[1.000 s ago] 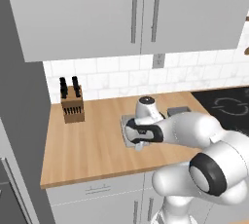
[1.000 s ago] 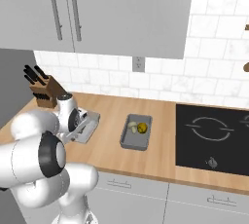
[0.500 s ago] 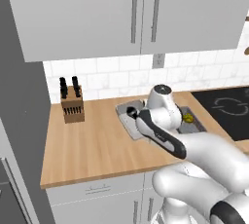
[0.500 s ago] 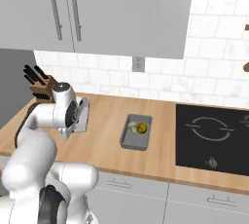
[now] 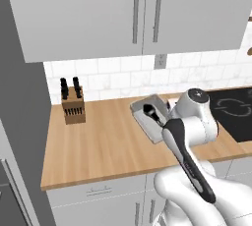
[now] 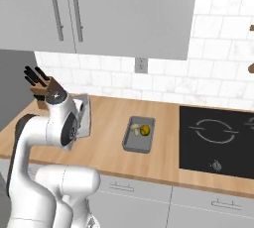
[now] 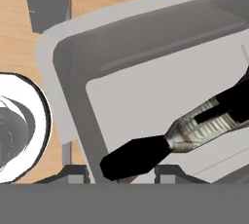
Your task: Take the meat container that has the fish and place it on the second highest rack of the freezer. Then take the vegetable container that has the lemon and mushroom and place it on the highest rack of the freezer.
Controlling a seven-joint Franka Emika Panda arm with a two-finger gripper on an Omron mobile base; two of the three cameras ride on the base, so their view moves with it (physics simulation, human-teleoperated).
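My gripper (image 7: 125, 172) is shut on the near wall of the grey meat container (image 7: 146, 91), and the black fish (image 7: 185, 133) lies inside it. In the left base view the meat container (image 5: 147, 109) hangs tilted just above the wooden counter, in front of my white hand. From the right it stands steeply on edge as the meat container (image 6: 84, 115) beside my hand. The vegetable container (image 6: 130, 145) rests flat on the counter with the lemon (image 6: 145, 130) and the mushroom (image 6: 135, 130) in it. The freezer's racks are out of view.
A knife block (image 5: 73, 104) stands at the back left of the counter (image 5: 93, 146). The black cooktop (image 6: 218, 140) is set in on the right. Wall cabinets (image 5: 123, 14) hang overhead, and a tall grey unit (image 5: 19, 122) closes the counter's left end.
The meat container has risen off the counter with my gripper and tipped onto a steep tilt. My arm has swung and turned its wrist. The vegetable container has stayed put.
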